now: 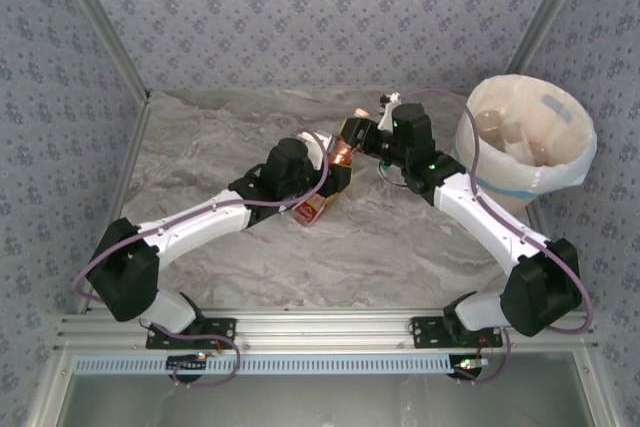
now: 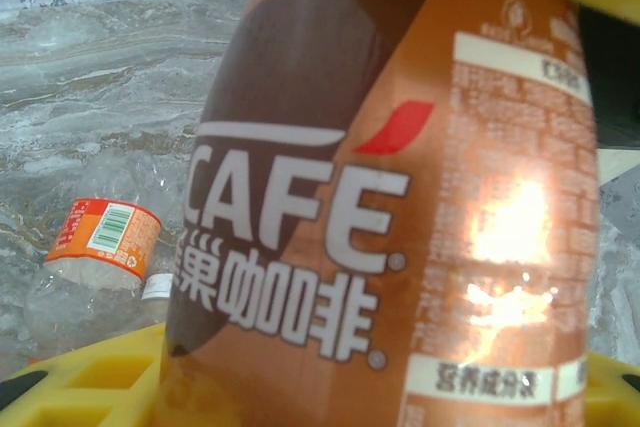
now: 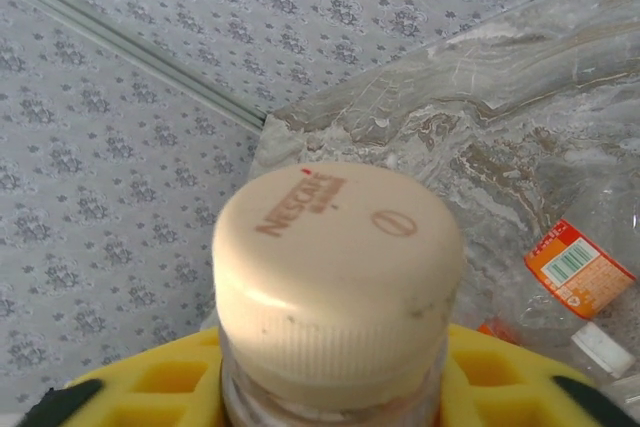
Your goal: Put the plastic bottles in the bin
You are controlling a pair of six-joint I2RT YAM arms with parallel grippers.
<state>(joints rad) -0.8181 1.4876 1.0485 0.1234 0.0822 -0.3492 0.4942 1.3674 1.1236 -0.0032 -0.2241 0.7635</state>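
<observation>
Near the middle of the marble table (image 1: 400,247), the left gripper (image 1: 335,169) clamps the brown label of a coffee bottle (image 2: 330,227) while the right gripper (image 1: 362,135) is closed on its cream-capped end, an orange-labelled bottle (image 1: 310,210) lying just beside them, well apart from the bin (image 1: 580,162) at the far right corner.
</observation>
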